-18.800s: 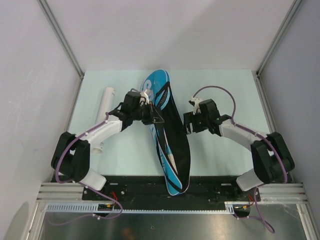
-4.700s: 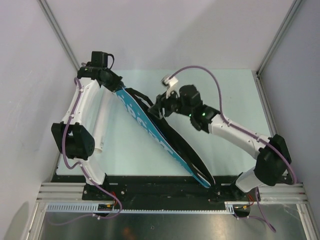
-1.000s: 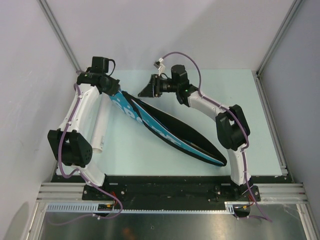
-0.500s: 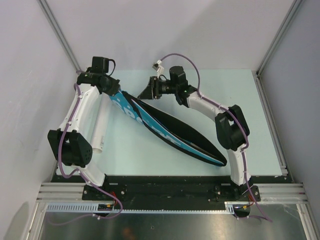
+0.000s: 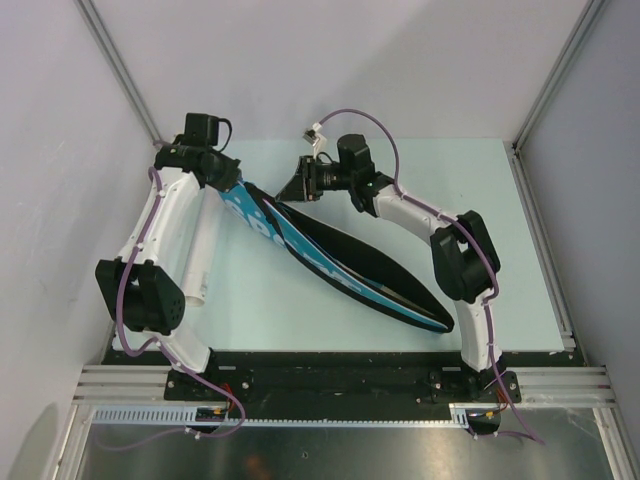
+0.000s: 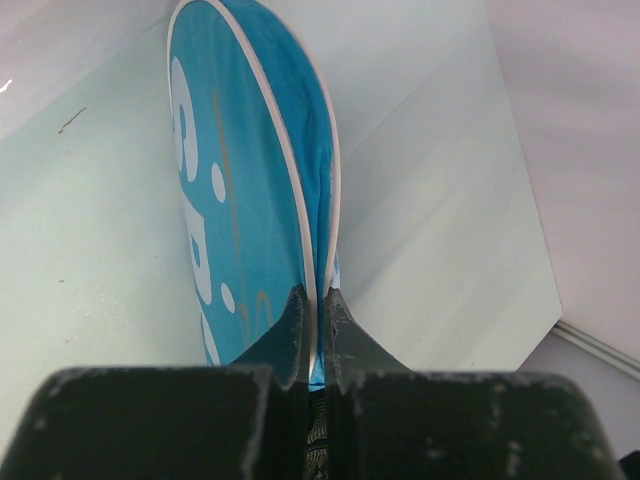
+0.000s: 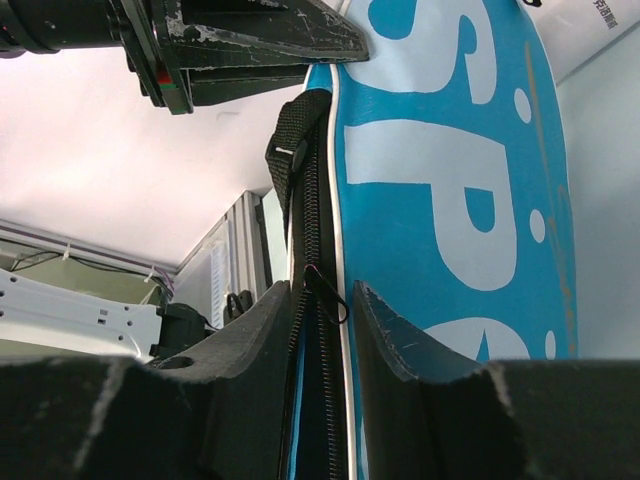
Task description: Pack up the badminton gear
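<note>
Our left fingers [image 6: 350,340] clench the bag [image 6: 240,180] at its edge. Our right fingers [image 7: 400,345] straddle the zipper [image 7: 316,200], grip unclear. Contents hidden.

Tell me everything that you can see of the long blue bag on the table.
The blue bag is long and racket-shaped, fabric by its look, with white "SP" letters and dots, white piping and a black side with a zip. It slants across the table, wide end held up far left, narrow end near right. The left hand pinches its piped edge at the wide end; the right hand straddles the zip and its pull.
</note>
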Controlling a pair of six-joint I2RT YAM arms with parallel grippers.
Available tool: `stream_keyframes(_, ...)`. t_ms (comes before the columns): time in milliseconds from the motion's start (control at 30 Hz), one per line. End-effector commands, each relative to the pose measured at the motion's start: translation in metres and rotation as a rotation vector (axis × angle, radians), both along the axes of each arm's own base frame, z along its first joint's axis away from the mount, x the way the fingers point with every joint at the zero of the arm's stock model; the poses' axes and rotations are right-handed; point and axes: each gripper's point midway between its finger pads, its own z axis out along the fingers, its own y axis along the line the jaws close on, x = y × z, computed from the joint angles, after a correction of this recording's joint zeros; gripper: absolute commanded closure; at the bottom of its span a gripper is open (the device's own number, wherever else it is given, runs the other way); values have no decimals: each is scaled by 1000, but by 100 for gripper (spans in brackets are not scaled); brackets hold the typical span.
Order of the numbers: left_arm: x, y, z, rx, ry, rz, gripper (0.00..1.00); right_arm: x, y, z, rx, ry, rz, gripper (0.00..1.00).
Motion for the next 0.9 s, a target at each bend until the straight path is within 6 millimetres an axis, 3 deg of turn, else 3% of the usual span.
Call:
stream_keyframes(0,-9,-13,16,-26,-28,-36,100,-13,0,39,54,-82,21,65)
stream_keyframes(167,-9,-13,16,-29,-26,-35,100,-15,1,44,64,-89,27,67)
stream_keyframes(400,-9,-13,18,-28,-31,-31,100,-19,5,32,12,-103,32,64)
stream_keyframes(567,-9,-15,18,-30,-33,-31,100,-16,8,34,-15,-143,21,66)
stream_keyframes(867,-9,-15,18,-33,-33,-12,100,-13,11,30,-139,-232,3,81)
